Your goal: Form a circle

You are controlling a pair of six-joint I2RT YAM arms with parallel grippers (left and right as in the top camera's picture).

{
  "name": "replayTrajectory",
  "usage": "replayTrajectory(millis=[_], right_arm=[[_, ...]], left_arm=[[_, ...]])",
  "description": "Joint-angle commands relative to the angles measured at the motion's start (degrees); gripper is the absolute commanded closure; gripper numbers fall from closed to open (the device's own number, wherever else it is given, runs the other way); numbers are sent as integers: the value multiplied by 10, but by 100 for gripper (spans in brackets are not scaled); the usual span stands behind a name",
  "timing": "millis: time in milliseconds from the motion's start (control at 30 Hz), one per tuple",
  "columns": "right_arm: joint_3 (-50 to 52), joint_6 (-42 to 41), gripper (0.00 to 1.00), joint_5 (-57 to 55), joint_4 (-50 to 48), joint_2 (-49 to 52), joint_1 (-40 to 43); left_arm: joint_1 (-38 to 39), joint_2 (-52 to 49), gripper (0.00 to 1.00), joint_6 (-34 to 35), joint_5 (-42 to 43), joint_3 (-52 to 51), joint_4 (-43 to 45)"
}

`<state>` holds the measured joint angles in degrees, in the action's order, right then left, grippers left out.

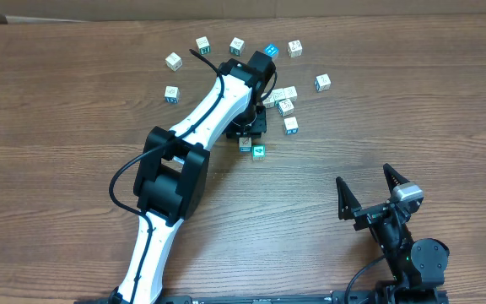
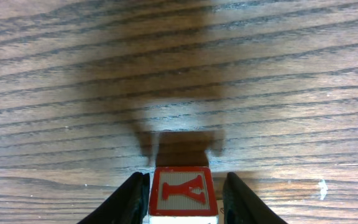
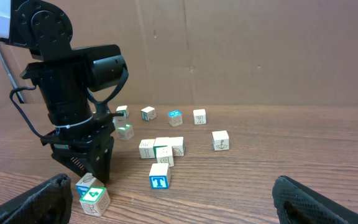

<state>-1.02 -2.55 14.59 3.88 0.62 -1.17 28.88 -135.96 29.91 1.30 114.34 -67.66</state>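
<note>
Small cubes lie in a loose arc on the wood table, among them a white one (image 1: pixel 173 61), a teal one (image 1: pixel 270 51) and a white one (image 1: pixel 323 82), with a cluster (image 1: pixel 282 97) in the middle. My left gripper (image 1: pixel 245 133) points down beside that cluster. In the left wrist view a cube with a red Y (image 2: pixel 182 191) sits on the table between its fingers (image 2: pixel 129 202). The left finger touches the cube and a narrow gap shows at the right one. My right gripper (image 1: pixel 364 177) stands open and empty near the front right.
Two more cubes (image 1: pixel 245 143) (image 1: pixel 259 151) lie just in front of the left gripper, and a blue-faced cube (image 3: pixel 159 175) rests to its right. The left arm (image 1: pixel 184 143) stretches diagonally across the table's middle. A brown wall (image 3: pixel 241 56) closes the far side.
</note>
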Motion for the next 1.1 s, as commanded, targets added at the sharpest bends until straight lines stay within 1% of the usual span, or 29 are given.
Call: replayTrajectory(millis=[0, 67, 233, 467, 600, 767, 967, 1033, 1067], right_arm=[[6, 2, 0, -4, -3, -5, 2], [6, 2, 0, -4, -3, -5, 2], [6, 3, 0, -4, -3, -5, 2], [6, 2, 0, -4, -3, -5, 2], [6, 3, 0, -4, -3, -5, 2], [6, 2, 0, -4, -3, -5, 2], [6, 3, 0, -4, -3, -5, 2], [6, 3, 0, -4, -3, -5, 2], [6, 2, 0, -4, -3, -5, 2]], left_arm=[[1, 22, 69, 2, -4, -5, 2], [1, 22, 72, 3, -3, -5, 2], [1, 22, 75, 6, -4, -5, 3], [1, 22, 75, 6, -3, -5, 7], [1, 22, 68, 10, -2, -5, 6], [0, 22, 67, 10, -3, -5, 9], [0, 22, 62, 10, -2, -5, 9], [0, 23, 62, 10, -3, -3, 8], [-1, 23, 61, 10, -3, 1, 5]])
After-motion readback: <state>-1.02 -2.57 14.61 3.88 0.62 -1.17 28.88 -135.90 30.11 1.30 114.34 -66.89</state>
